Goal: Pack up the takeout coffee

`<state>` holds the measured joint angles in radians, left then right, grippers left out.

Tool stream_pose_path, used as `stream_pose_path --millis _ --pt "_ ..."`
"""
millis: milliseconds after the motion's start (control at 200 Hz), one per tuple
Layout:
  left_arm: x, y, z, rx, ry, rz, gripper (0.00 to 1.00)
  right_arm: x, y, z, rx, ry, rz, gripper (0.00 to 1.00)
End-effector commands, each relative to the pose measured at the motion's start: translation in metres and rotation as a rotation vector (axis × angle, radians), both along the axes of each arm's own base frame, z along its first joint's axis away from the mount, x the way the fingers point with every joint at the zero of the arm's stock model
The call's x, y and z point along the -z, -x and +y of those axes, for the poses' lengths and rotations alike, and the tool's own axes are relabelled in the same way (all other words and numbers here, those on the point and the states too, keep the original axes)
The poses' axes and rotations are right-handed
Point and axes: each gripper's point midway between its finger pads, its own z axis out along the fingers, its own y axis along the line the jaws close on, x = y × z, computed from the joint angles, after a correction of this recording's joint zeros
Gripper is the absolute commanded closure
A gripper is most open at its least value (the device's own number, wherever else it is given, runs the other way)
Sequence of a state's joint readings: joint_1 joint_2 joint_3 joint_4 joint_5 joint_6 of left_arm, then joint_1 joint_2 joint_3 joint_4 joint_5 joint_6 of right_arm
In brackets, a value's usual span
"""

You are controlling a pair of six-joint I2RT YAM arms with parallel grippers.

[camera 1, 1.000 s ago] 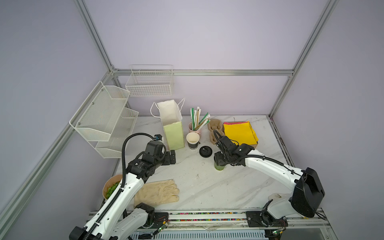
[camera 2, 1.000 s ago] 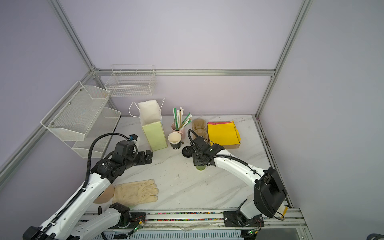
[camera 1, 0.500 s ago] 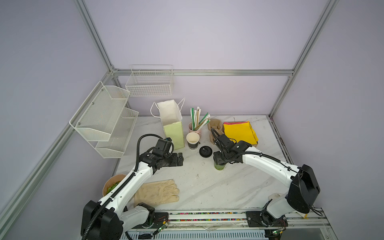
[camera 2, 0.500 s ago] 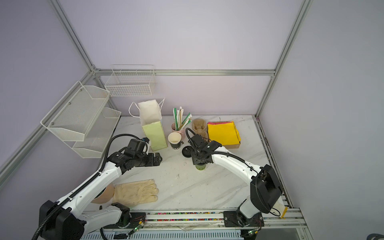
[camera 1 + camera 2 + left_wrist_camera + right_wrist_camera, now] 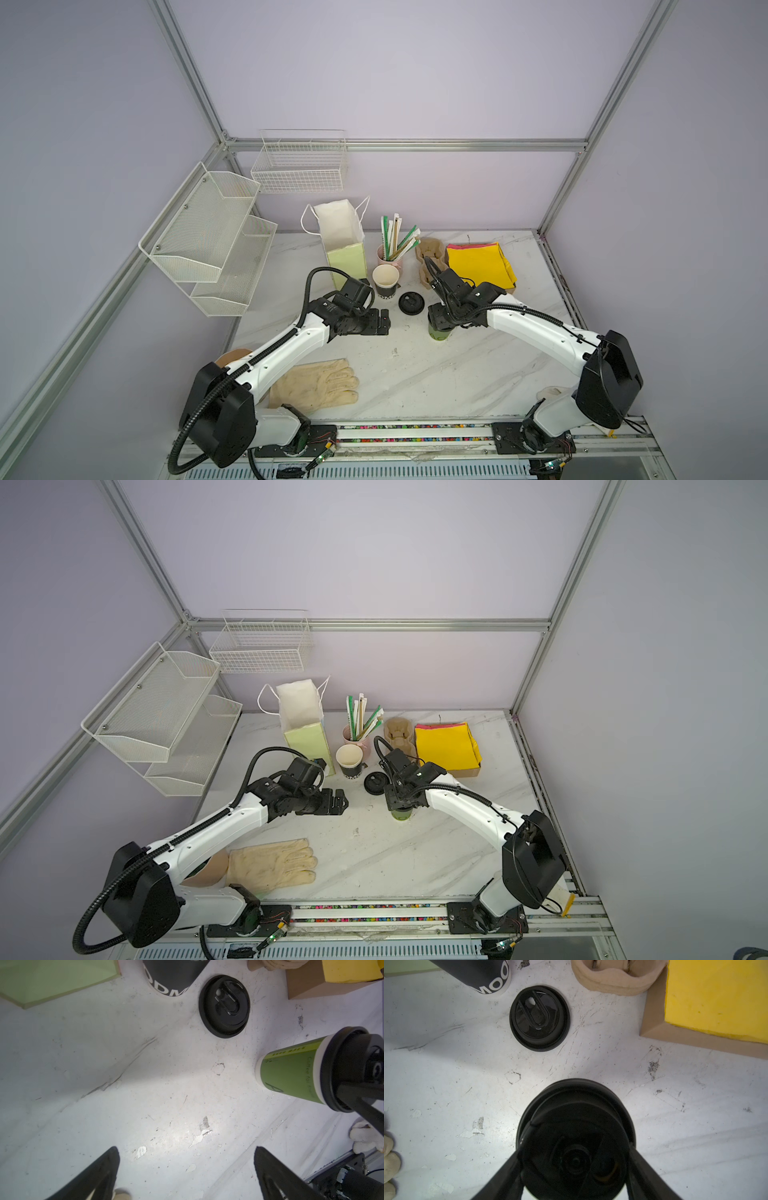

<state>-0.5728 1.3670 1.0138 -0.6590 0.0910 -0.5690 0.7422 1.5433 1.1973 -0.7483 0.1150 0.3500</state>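
The takeout coffee (image 5: 439, 333) (image 5: 402, 814) stands upright mid-table, a light green cup (image 5: 291, 1076) with a black lid (image 5: 575, 1118). My right gripper (image 5: 440, 322) (image 5: 401, 803) (image 5: 575, 1157) comes down on it from above, and its fingers (image 5: 508, 1172) press both sides of the lid rim, shut on the cup. To the left of the cup my left gripper (image 5: 384, 322) (image 5: 340, 802) (image 5: 187, 1151) hovers low and wide open, nothing between its fingers, pointing toward the cup with a gap of bare table between them.
A loose black lid (image 5: 411, 302) (image 5: 539, 1018) lies just behind the cup, beside an open black paper cup (image 5: 385, 280). Behind stand a green paper bag (image 5: 345, 249), a pink straw cup (image 5: 390, 257), a brown cup carrier (image 5: 428, 257) and yellow napkins (image 5: 480, 264). A glove (image 5: 316, 384) lies front left.
My left arm has swung in toward the table's middle, bringing its open gripper closer to the green cup. The right gripper and the cup have hardly moved.
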Motion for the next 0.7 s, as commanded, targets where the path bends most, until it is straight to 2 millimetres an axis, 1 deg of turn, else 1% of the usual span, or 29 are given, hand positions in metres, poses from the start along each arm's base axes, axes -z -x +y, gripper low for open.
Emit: stream_pose_path --millis 0,15,25,45,95,140,200,310,315,325,365,465,600,695 --pt "-0.060 -0.032 -0.035 0.008 0.135 -0.122 0.00 0.066 0.051 -0.021 -0.029 0.110 0.284 0.41" --pt "-0.062 -0.033 -0.036 0.009 0.139 -0.126 0.00 0.067 0.052 -0.022 -0.030 0.110 0.287 0.40" --pt "-0.054 -0.035 -0.038 0.009 0.128 -0.108 0.00 0.068 0.052 -0.022 -0.029 0.112 0.289 0.40" --pt "-0.052 -0.036 -0.039 0.010 0.125 -0.101 0.00 0.069 0.053 -0.023 -0.029 0.114 0.289 0.40" --pt "-0.051 -0.037 -0.041 0.016 0.125 -0.100 0.00 0.073 0.054 -0.027 -0.022 0.132 0.289 0.41" --pt "-0.052 -0.038 -0.040 0.012 0.119 -0.106 0.00 0.072 0.052 -0.031 0.000 0.149 0.279 0.41" --pt "-0.054 -0.039 -0.035 -0.002 0.105 -0.124 0.00 0.063 0.047 -0.030 0.008 0.133 0.256 0.41" --pt "-0.061 -0.042 -0.030 -0.016 0.086 -0.160 0.00 0.041 0.031 -0.027 0.044 0.096 0.192 0.41" --pt "-0.068 -0.041 -0.029 -0.016 0.095 -0.175 0.00 0.039 0.030 -0.027 0.046 0.091 0.190 0.41" --pt "-0.073 -0.040 -0.028 -0.016 0.102 -0.189 0.00 0.039 0.029 -0.027 0.048 0.089 0.188 0.41" --pt "-0.082 -0.041 -0.027 -0.013 0.107 -0.212 0.00 0.035 0.025 -0.027 0.053 0.076 0.186 0.41" --pt "-0.097 -0.041 -0.025 -0.005 0.099 -0.244 0.00 0.028 0.016 -0.028 0.066 0.047 0.180 0.41" --pt "-0.117 -0.041 -0.015 -0.003 0.062 -0.290 0.00 0.006 0.001 -0.030 0.092 -0.007 0.136 0.41" --pt "-0.130 -0.040 -0.006 -0.012 0.039 -0.326 0.00 -0.006 -0.006 -0.039 0.117 0.020 0.098 0.41"
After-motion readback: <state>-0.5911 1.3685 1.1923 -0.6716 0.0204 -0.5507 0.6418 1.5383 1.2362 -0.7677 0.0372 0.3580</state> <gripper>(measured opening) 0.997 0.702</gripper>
